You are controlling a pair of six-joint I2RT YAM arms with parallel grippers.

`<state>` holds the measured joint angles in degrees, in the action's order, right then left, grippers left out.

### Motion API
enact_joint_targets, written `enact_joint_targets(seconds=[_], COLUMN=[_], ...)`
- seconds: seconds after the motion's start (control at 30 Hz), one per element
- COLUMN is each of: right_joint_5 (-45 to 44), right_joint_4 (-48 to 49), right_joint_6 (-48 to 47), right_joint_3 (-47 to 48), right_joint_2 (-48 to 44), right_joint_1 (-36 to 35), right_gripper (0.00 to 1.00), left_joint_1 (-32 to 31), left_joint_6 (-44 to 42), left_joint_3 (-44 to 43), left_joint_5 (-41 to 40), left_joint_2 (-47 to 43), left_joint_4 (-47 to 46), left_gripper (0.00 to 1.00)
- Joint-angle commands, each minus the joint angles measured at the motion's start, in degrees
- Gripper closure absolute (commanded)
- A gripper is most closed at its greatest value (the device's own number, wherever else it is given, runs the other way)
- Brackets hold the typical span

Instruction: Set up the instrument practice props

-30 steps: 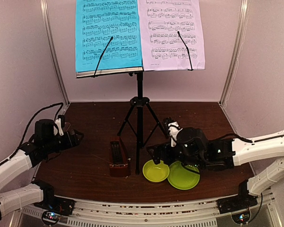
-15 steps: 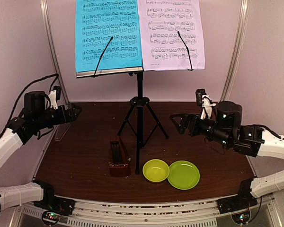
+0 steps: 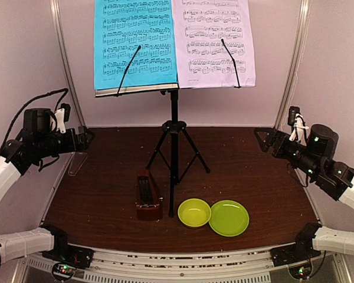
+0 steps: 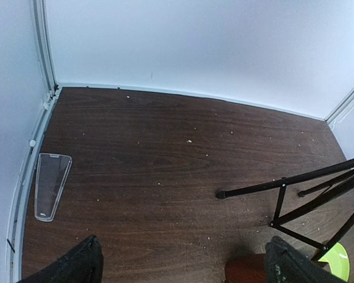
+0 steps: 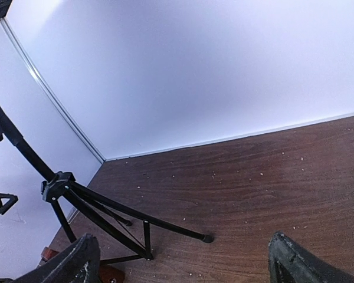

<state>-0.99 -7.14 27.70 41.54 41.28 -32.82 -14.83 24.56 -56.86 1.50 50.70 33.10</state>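
tally: one music stand (image 3: 174,118), two sheets (image 3: 135,44), one metronome (image 3: 147,197), one bowl (image 3: 194,212), one plate (image 3: 229,218); left hand (image 3: 85,137), right hand (image 3: 263,137), both spread wide

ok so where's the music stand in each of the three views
Top external: music stand in the centre, its sheets at the top edge.
Left wrist: only its tripod legs, at the right edge.
Right wrist: hub and legs, lower left.
Shared landmark: the dark wooden table under its feet.
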Motion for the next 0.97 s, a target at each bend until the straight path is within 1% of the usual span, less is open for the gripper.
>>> enact_joint_targets(seconds=[0.0, 0.17, 0.3, 0.43, 0.73, 0.93], right_joint_5=[5.2, 6.9, 6.8, 6.7, 6.5, 6.5], right_joint_4=[-1.2, 1.1, 2.8, 3.6, 4.2, 3.8], right_joint_6=[2.8, 5.8, 7.4, 8.0, 8.6, 8.4], right_joint_3=[-4.0, -9.4, -13.5, -15.6, -17.6, -17.8], right_joint_2=[-2.5, -4.3, -4.9, -5.1, -5.6, -6.1], right_joint_1=[4.0, 6.5, 6.8, 7.1, 7.2, 7.3], right_gripper=[0.00, 0.00, 0.00, 0.00, 0.00, 0.00], left_joint_1=[0.5, 0.4, 0.4, 0.4, 0.4, 0.4], left_joint_6=[2.3, 5.9, 8.1, 9.4, 12.0, 12.9], left_joint_3=[4.0, 9.9, 14.2, 16.9, 17.2, 17.0], left_joint_5=[-2.3, -3.3, -3.0, -2.8, -4.4, -3.4], left_joint_2=[-3.9, -7.5, -9.8, -11.0, -9.8, -8.7], left_joint_4=[-0.3, -0.4, -0.7, -1.0, -1.2, -2.0], left_gripper=[0.02, 0.02, 0.02, 0.02, 0.02, 0.02])
